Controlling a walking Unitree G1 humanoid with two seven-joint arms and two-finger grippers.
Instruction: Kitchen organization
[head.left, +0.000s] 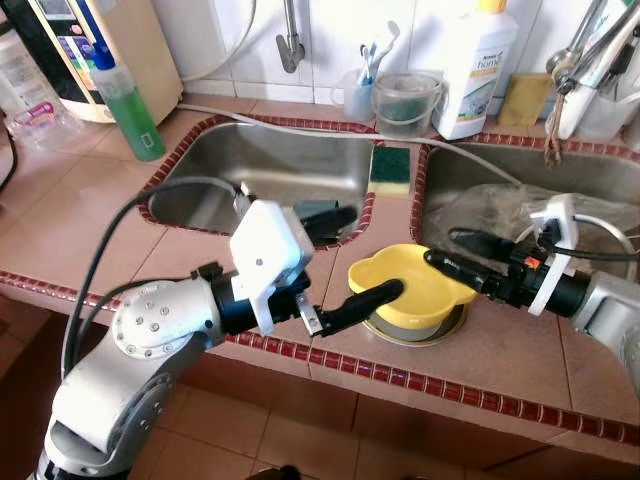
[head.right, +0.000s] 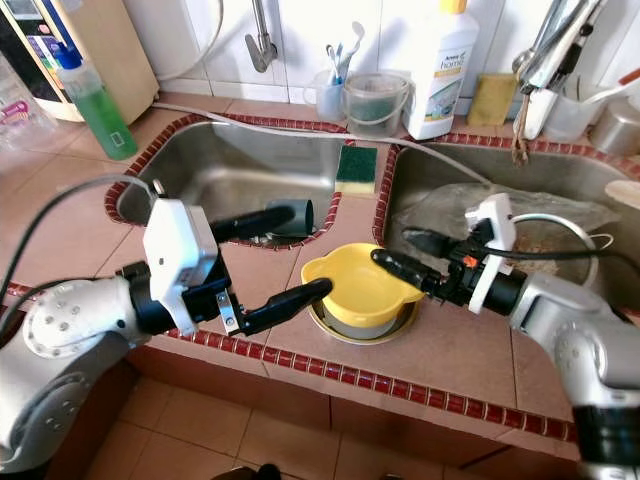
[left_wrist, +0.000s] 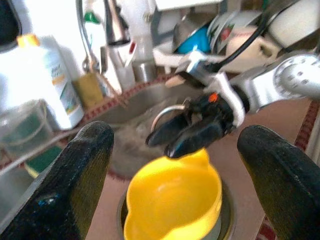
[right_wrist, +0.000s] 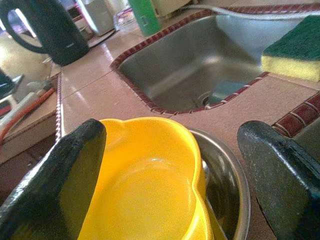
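bowl in metal dish on counter, near edge, between two sinks | left sink far-left of bowl | right sink far-right | sponge on divider behind bowl | left hand left of bowl, right hand right | bottle far left

Pink tiled counter edged with dark red trim, white tiled wall behind the double steel sink, brown tiled floor below.
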